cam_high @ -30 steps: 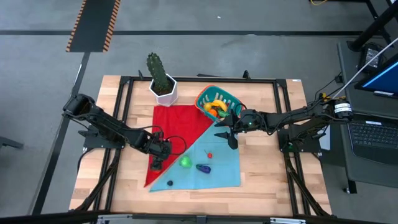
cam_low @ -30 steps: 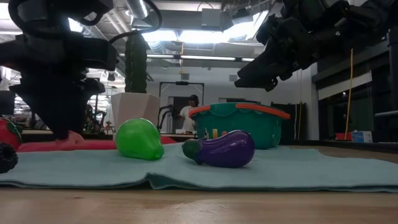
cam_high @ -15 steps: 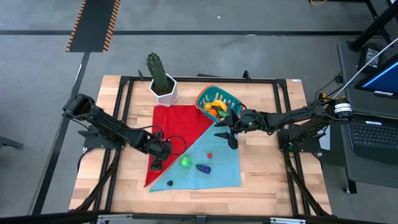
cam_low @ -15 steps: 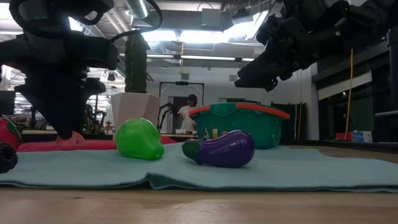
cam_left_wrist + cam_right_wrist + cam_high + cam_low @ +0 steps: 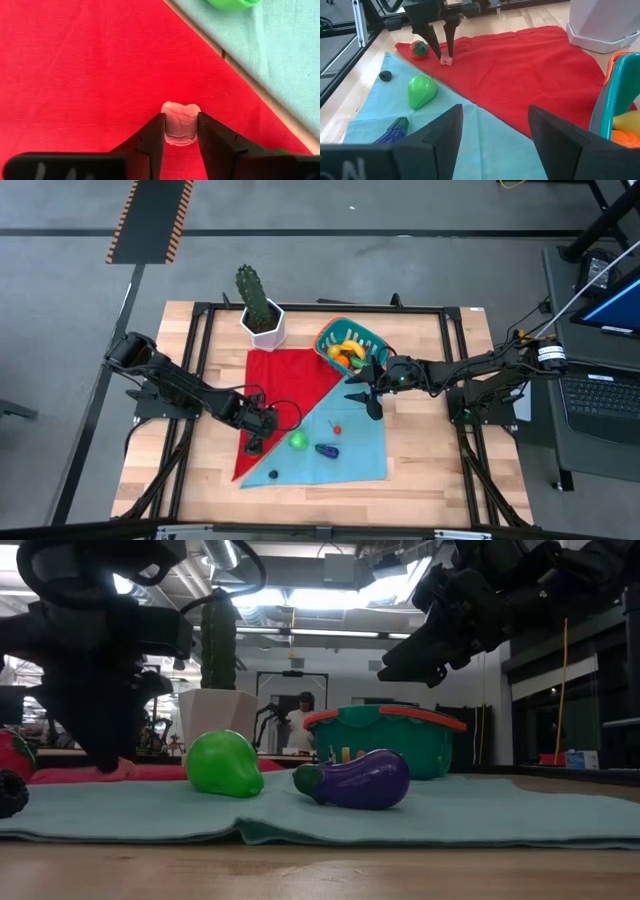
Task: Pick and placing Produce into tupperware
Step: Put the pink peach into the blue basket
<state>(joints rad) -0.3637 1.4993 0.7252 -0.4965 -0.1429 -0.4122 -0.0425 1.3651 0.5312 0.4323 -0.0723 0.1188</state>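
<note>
My left gripper points down at the red cloth and is shut on a small pale pink produce piece, also seen from the right wrist as the pink piece. A green pear, a purple eggplant, a tiny red piece and a dark piece lie on the light blue cloth. A red fruit lies by the red cloth's corner. The teal tupperware holds yellow and orange pieces. My right gripper hovers open beside it. My left gripper pinches the pink piece by its two opposite sides between its two fingertips. The fingers come from above, slanting steeply down. The piece's underside rests on the red cloth.
A tall green cactus in a white pot stands at the red cloth's far corner, left of the tupperware. Bare wood lies to the left and right of the cloths. A black frame runs around the table. A person stands far behind.
</note>
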